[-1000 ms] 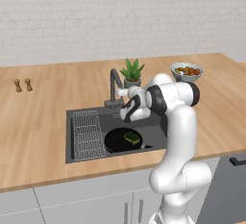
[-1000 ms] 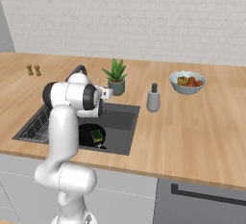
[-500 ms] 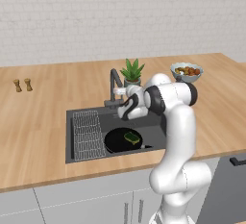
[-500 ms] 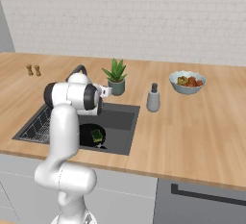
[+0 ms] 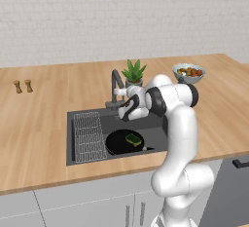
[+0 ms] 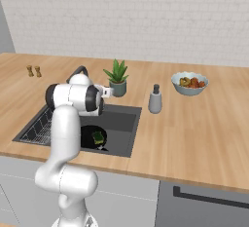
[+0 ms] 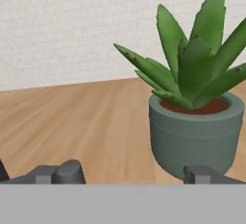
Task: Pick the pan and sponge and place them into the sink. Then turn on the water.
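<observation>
The black pan (image 5: 119, 143) lies in the dark grey sink (image 5: 82, 155) with the yellow-green sponge (image 5: 133, 139) resting on it. From the right, the pan (image 6: 90, 137) and sponge (image 6: 98, 137) show in the sink (image 6: 124, 128) beside my arm. My gripper (image 5: 122, 113) hovers above the sink's back edge, just right of the dark faucet (image 5: 115, 82), and holds nothing. In the hand view my gripper (image 7: 134, 175) is open, with its fingertips (image 7: 72, 171) wide apart and aimed at the potted plant. No water is in view at the faucet (image 6: 78, 72).
A potted succulent (image 5: 133, 72) stands behind the sink, close to my hand, and looms large in the hand view (image 7: 194, 131). A soap dispenser (image 6: 155, 99) and a bowl of fruit (image 6: 189, 82) sit to the right. A wire rack (image 5: 89, 134) fills the sink's left part. Two small shakers (image 5: 23, 85) stand far left.
My hand has edged slightly left and up toward the faucet. Pan and sponge have stayed put in the sink.
</observation>
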